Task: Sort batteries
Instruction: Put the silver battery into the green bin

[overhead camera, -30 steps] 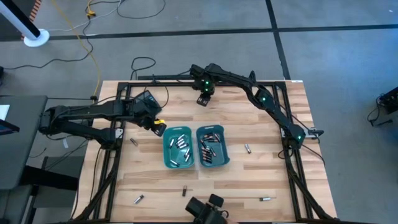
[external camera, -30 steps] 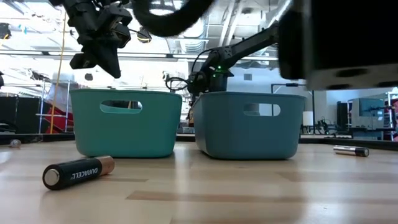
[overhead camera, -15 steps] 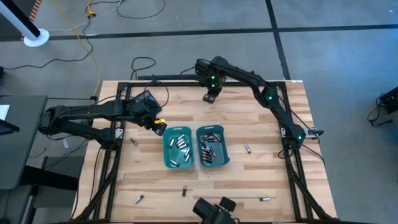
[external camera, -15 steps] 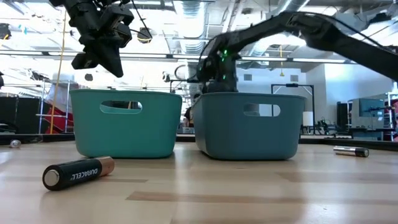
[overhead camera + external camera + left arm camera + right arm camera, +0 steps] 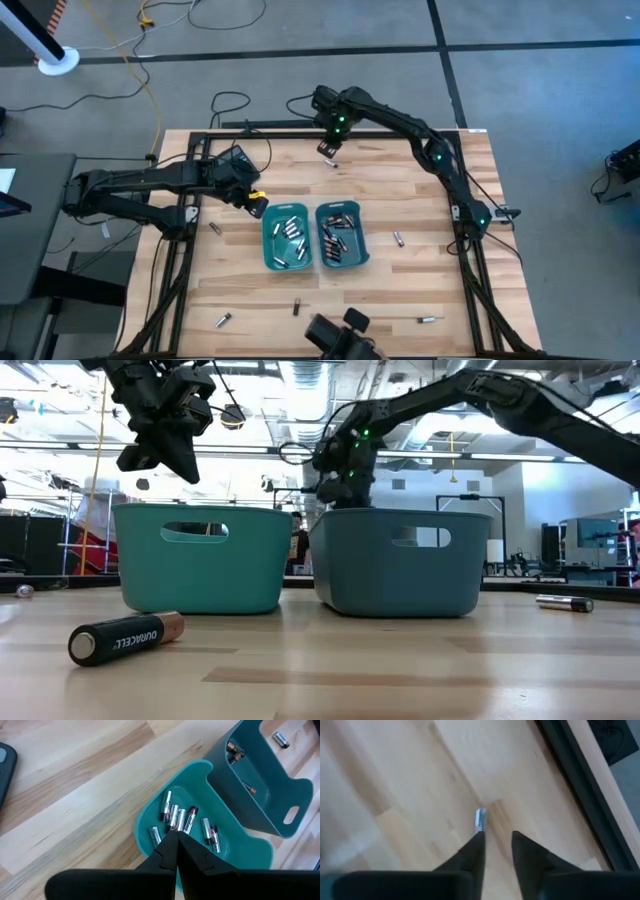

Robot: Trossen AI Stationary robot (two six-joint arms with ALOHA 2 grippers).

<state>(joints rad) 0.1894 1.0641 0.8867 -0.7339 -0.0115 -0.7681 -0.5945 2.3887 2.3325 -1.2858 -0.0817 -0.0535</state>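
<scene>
- Right claw (image 5: 496,845) hung open over the worktop (image 5: 410,780), a silvery battery (image 5: 480,819) just beyond its fingertips, lengthwise along the reach.
- Left claw (image 5: 175,842), closed and empty, hovered over the left bin (image 5: 150,815), far from that battery.

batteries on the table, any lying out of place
Yes. Several batteries lie loose outside the two teal bins: a Duracell cell in front of them, one beside the right-hand bin, one near the front edge, and a silvery one ahead of the open right gripper.

Bright even light; blurred right-wrist view.
</scene>
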